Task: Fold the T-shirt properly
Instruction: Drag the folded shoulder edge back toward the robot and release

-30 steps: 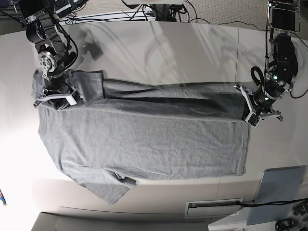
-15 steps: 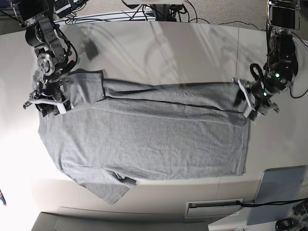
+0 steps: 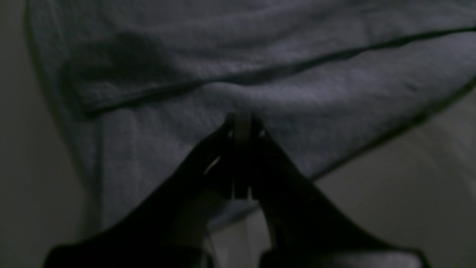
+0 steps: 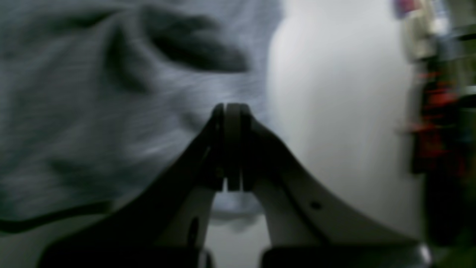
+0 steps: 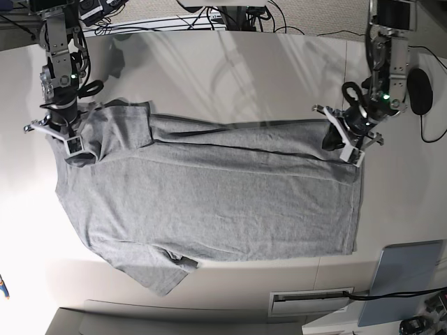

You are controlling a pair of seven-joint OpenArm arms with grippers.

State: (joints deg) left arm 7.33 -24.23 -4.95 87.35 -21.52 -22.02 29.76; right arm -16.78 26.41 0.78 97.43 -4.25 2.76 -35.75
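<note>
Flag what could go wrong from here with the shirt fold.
1. Both grippers, left and right, look shut with no cloth visibly pinched, so a lift now may leave the T-shirt on the table.
2. Only the far edge is folded over; the near sleeve still sticks out and could end up bunched.
3. The pad sits by the hem corner and might snag dragged cloth.

Black arms (image 5: 61, 66), white hands (image 5: 346, 139), green lights
</note>
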